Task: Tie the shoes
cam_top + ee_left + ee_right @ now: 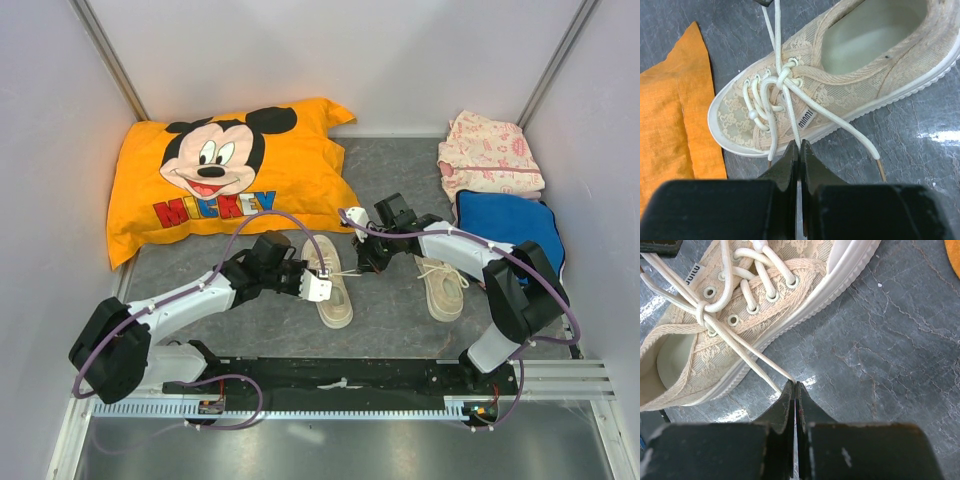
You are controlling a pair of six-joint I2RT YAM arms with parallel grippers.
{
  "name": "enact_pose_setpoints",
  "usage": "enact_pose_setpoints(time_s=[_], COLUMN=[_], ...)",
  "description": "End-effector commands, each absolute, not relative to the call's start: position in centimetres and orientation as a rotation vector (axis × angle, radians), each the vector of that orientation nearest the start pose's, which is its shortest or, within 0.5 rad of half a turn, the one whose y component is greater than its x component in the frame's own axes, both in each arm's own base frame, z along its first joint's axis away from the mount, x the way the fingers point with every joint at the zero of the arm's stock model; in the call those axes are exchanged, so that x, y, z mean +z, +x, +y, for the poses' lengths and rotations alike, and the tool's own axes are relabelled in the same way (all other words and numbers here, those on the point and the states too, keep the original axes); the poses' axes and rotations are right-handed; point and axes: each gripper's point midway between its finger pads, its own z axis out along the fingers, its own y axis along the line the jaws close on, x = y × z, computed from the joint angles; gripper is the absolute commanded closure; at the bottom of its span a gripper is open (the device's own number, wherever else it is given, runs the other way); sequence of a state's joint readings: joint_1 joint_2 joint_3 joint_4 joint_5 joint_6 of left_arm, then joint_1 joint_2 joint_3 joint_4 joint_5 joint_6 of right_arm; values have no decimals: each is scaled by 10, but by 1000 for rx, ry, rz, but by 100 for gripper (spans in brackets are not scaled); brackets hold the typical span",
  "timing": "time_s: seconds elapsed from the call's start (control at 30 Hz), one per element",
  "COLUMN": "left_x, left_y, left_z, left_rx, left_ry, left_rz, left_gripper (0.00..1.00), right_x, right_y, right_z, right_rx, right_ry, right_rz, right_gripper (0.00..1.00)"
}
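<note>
Two shoes [335,295]; left end effector [799,146], right end effector [794,385] each pinching one lace [792,117].

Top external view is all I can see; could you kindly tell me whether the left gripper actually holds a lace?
Observer: Yes, the left gripper is shut on a lace loop leading from the shoe.
Operator: And the right one?
Observer: The right gripper pinches two strands from the same shoe.
Operator: Is a bow formed?
Observer: Yes, with a loop in each gripper.
</note>
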State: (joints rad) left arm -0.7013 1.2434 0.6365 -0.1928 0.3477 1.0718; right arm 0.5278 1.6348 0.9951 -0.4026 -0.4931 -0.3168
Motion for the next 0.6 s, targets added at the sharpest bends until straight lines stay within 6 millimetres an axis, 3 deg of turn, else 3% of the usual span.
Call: enact_pose_setpoints(time_s=[0.0,0.23,0.3,0.33,0.4,0.57], left_x=[55,74,77,82,93,130], left_y=[226,241,244,245,244,245], left_z=[-189,-206,-209,-212,-217,-230], left_rx=[-158,-186,-196,-202,-229,-297], left_ry=[1973,1923,1912,1893,1867,1753], left_rz=[1497,1498,1509,1509,1490,1497], left_gripper=[98,98,88,78,71,53], right_x=[31,56,59,63,72,114], right_y=[282,261,253,251,251,273], right_z=[172,217,222,226,230,245], right_rx=[384,650,700,726,758,751], right_ry=[-1156,-1285,-1310,-1318,-1300,-1219], right_rz=[2465,2359,2361,2351,2335,2220], right_gripper=[100,100,100,98,87,66])
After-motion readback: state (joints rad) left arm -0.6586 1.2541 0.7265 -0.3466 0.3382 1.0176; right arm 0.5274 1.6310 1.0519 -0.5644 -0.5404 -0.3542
